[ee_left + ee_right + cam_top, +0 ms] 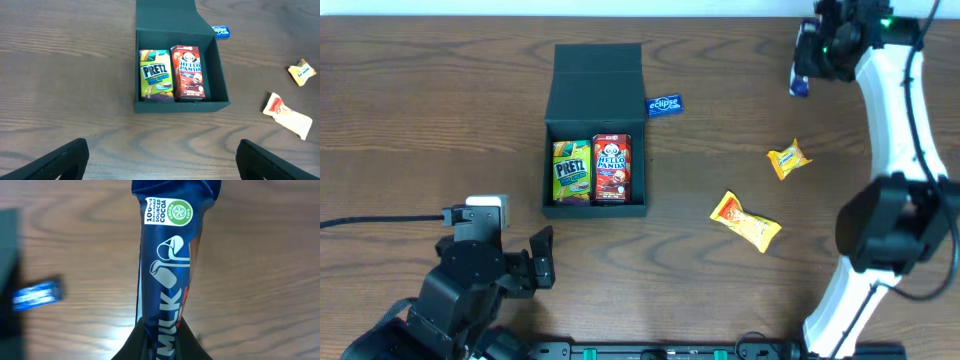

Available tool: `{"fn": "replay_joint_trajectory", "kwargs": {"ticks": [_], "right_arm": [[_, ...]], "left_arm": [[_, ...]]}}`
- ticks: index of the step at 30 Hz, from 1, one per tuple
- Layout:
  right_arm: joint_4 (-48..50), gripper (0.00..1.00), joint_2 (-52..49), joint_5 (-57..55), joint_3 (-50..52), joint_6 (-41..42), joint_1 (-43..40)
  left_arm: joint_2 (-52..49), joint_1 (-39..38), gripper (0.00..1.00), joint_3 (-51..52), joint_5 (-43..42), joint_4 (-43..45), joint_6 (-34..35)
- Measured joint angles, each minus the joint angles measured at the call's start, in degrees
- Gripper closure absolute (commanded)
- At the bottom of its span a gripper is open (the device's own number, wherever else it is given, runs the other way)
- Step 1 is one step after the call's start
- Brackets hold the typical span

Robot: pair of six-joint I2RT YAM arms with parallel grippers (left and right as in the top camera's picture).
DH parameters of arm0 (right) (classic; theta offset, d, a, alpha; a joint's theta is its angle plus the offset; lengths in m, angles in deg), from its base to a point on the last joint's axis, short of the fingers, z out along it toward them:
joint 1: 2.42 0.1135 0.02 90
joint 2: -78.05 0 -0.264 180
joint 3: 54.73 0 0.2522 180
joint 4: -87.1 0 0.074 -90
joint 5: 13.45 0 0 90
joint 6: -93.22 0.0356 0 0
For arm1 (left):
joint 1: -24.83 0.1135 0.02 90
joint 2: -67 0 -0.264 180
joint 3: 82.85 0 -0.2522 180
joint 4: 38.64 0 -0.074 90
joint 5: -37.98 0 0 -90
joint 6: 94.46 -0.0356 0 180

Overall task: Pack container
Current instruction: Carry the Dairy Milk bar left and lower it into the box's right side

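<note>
The container (595,70) is a dark box with its flap lid open, left of the table's middle, also in the left wrist view (165,15). Inside stand a green-yellow Pretz box (572,172) (156,75) and a red Hello Panda box (613,168) (188,72). My right gripper (817,52) (162,332) is at the far right corner, well away from the container, shut on a blue milk chocolate bar (800,80) (170,265). My left gripper (542,258) (162,157) stands open and empty near the front edge, below the container.
A small blue Eclipse pack (663,105) (220,31) (37,294) lies just right of the lid. A yellow candy (787,158) (301,72) and an orange-yellow packet (745,221) (287,114) lie on the wood right of the container.
</note>
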Motion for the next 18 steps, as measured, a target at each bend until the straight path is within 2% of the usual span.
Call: {"fn": "replay_joint_trajectory", "kwargs": {"ticks": [7,18], "right_arm": [[-2.99,0.98,5.16,0.59,-0.22,4.07,5.55],[-8.55,0.98,5.6,0.63,-0.22,16.9,21.88]], "left_arm": [[0.0,0.0,0.05,0.0,-0.02,0.0,0.0],[0.0,0.0,0.05,0.0,-0.02,0.0,0.0]]}}
